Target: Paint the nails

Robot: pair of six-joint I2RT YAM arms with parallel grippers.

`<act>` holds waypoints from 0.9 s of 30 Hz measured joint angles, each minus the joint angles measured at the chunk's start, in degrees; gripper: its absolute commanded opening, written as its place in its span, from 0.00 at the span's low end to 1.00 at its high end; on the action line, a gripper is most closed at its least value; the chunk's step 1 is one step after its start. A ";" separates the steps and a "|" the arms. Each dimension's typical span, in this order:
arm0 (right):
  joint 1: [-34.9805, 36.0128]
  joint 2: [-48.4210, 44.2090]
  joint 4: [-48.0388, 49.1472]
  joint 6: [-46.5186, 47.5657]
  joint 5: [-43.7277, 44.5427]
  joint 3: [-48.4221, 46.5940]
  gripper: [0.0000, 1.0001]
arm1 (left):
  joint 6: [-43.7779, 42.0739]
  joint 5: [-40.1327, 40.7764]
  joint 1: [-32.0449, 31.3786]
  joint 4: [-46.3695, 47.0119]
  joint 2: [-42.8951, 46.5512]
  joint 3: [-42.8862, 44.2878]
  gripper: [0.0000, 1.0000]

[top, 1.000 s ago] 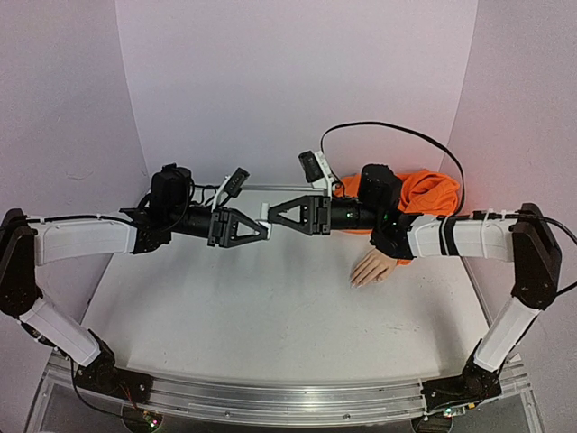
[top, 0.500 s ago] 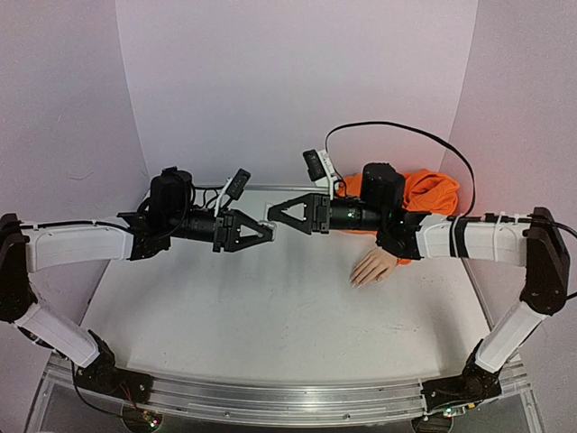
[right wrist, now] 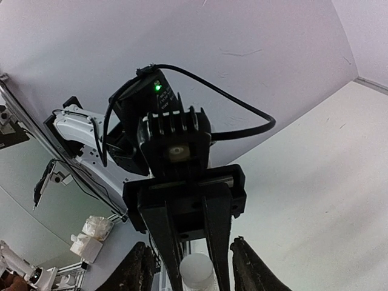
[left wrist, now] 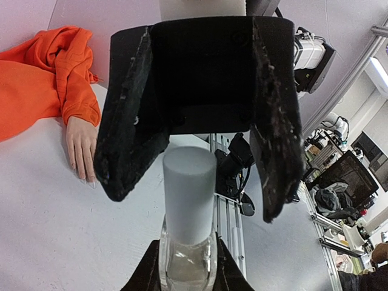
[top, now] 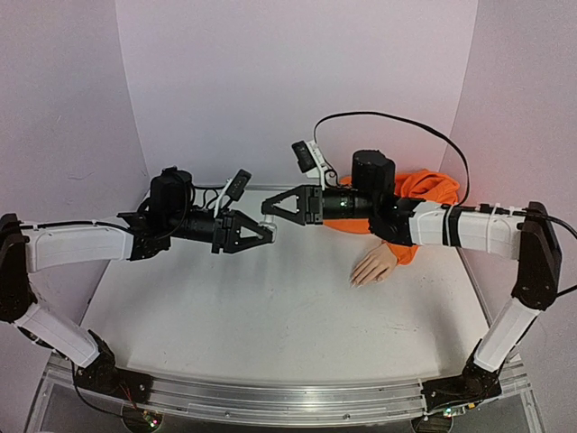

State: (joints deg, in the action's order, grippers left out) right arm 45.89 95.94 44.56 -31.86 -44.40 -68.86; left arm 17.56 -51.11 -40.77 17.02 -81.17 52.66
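Note:
My left gripper [top: 268,232] is shut on a small clear bottle [left wrist: 188,267] with a white cap [left wrist: 189,197], held above the middle of the table. My right gripper [top: 268,207] faces it from the right. Its black fingers [left wrist: 133,139] stand open on either side of the cap, apart from it. In the right wrist view the cap [right wrist: 197,271] shows between the left gripper's fingers [right wrist: 167,242]. The mannequin hand [top: 373,267] lies palm down at the right, in its orange sleeve [top: 428,191]. Its nails [left wrist: 91,182] are tiny and point toward the near edge.
The white table [top: 270,316] is walled by white panels behind and at both sides. The orange fabric bunches at the back right corner. A black cable [top: 397,122] loops over the right arm. The aluminium rail [top: 288,397] with both bases runs along the near edge.
The right gripper has lifted slightly up and back from the left one's tip, and its wrist has turned. The left gripper dipped a little with the bottle, then held still.

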 measured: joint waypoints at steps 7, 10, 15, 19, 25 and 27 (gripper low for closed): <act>0.00 2.84 0.35 -0.68 -3.04 -1.38 0.23 | -0.04 -1.68 -0.07 0.00 -1.09 0.07 0.00; 0.00 3.19 0.35 -1.18 -3.63 -1.40 0.09 | -0.15 -1.77 -0.07 -0.02 -1.16 0.07 0.00; -0.11 3.19 0.42 -0.37 -3.98 -1.42 0.00 | -0.70 -1.20 -0.04 -0.28 -1.01 0.07 0.00; -0.04 3.21 1.03 -0.37 -0.92 -1.05 0.00 | -1.64 5.60 -0.61 -0.57 0.37 -0.74 0.00; 3.87 3.21 -2.78 -0.28 20.63 -0.94 0.00 | -7.06 31.10 -5.22 -3.54 3.28 -2.89 0.00; 7.39 3.45 -7.10 -1.64 34.38 -2.69 0.00 | -8.85 39.54 -6.78 -4.61 3.10 -2.89 0.00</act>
State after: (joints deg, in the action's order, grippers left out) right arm 53.28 99.39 37.45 -33.50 -10.02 -71.55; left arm 8.71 -11.57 -47.55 12.40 -78.06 49.78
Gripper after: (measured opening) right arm 0.129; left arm 0.213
